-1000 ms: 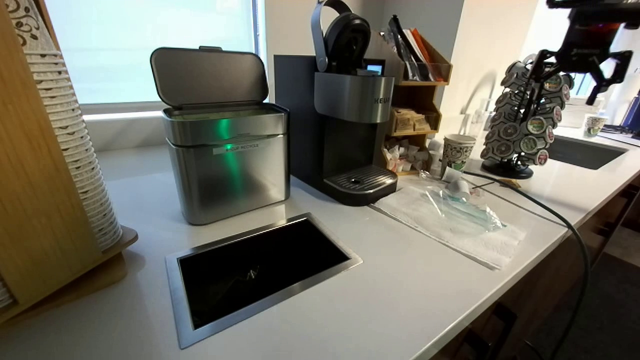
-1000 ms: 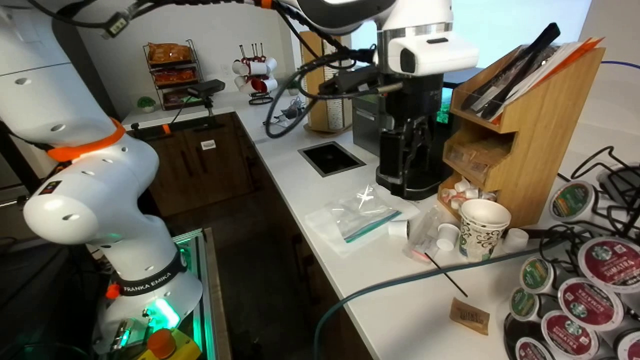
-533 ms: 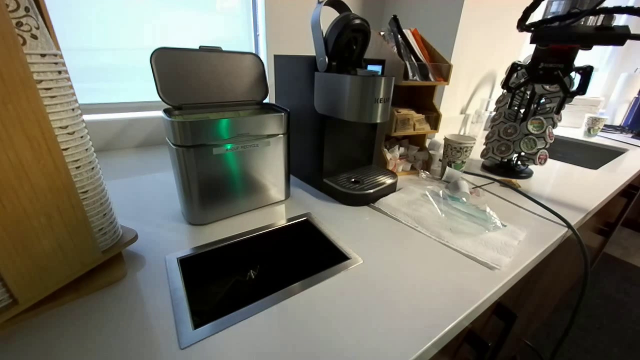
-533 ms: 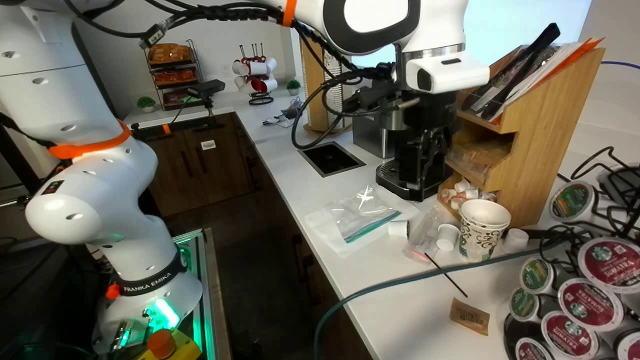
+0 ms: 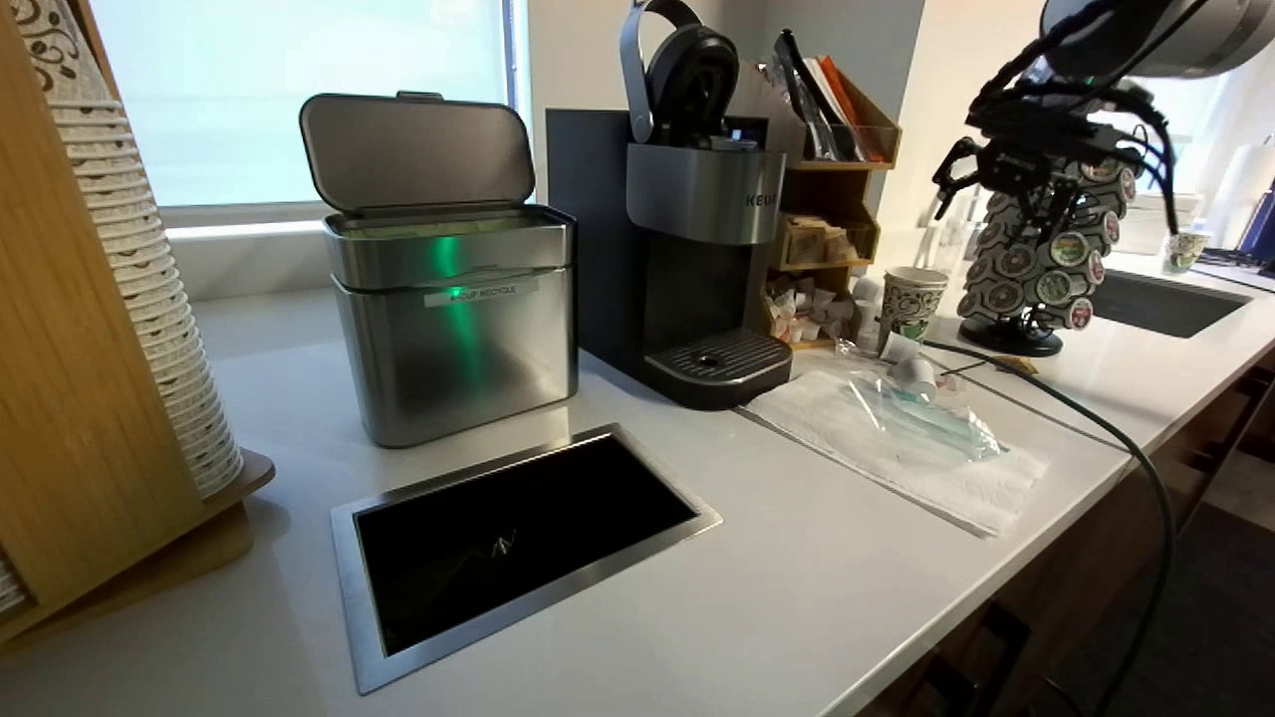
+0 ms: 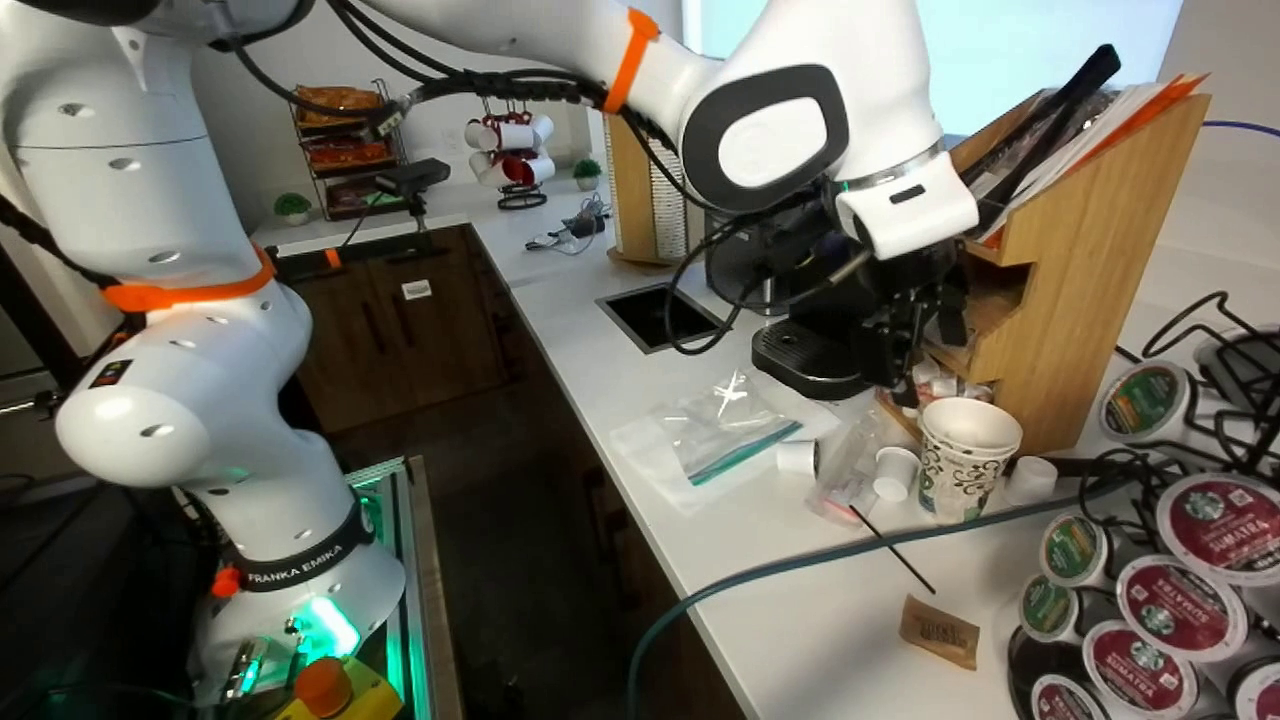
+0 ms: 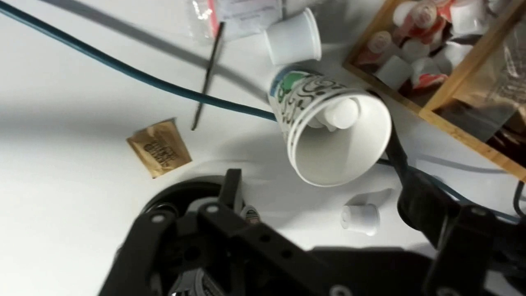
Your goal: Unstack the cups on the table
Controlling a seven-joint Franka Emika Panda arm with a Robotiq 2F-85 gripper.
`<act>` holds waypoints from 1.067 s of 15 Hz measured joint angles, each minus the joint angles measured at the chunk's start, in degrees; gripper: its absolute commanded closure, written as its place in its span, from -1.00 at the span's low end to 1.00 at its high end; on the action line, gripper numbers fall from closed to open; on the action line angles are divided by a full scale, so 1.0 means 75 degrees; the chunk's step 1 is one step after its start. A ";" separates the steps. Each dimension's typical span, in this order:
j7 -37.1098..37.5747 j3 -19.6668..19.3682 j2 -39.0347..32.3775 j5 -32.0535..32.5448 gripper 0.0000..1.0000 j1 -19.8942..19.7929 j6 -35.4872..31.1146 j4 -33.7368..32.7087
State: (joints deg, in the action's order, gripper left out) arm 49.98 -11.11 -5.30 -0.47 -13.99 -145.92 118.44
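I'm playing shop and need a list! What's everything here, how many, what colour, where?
countertop: one, white, below window
patterned cups: at least two, white, nested on countertop
little cups: at least three, white, near patterned cups
cup column: many, white, in wooden holder
opening: one, dark, in countertop
bin: one, silver, beside opening
coffee machine: one, black-silver, beside bin
shelf: one, tan, beside coffee machine
pods: many, mixed colours, on rack
sink: one, grey, near pods
bag: one, clear, on paper towel
cable: one, teal, across countertop
stick: one, dark, crossing cable
packet: one, brown, near pods
mugs: several, red-white, far end
arm: one, white, over countertop
fingers: two, black, apart above countertop
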 measured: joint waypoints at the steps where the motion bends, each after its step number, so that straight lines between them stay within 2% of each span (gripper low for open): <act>1: 0.0160 -0.0005 -0.0180 0.0011 -1.00 0.0057 -0.0446 0.0023; 3: 0.0344 -0.0056 -0.0442 0.0070 -1.00 0.0185 -0.0814 0.0052; 7: 0.0314 -0.0118 -0.0516 -0.0006 -1.00 0.0289 -0.0853 0.0064; 12: -0.0120 -0.0094 -0.0775 -0.0943 -1.00 0.0289 -0.0852 -0.0008; 14: -0.0241 -0.0091 -0.0951 -0.1259 -0.89 0.0288 -0.0852 -0.0043; 15: -0.0270 -0.0093 -0.1028 -0.1374 -0.90 0.0284 -0.0852 -0.0083; 16: -0.0278 -0.0097 -0.1098 -0.1470 -0.80 0.0279 -0.0852 -0.0132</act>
State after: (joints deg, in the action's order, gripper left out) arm 47.89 -11.84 -13.54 -11.50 -11.90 -152.31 117.45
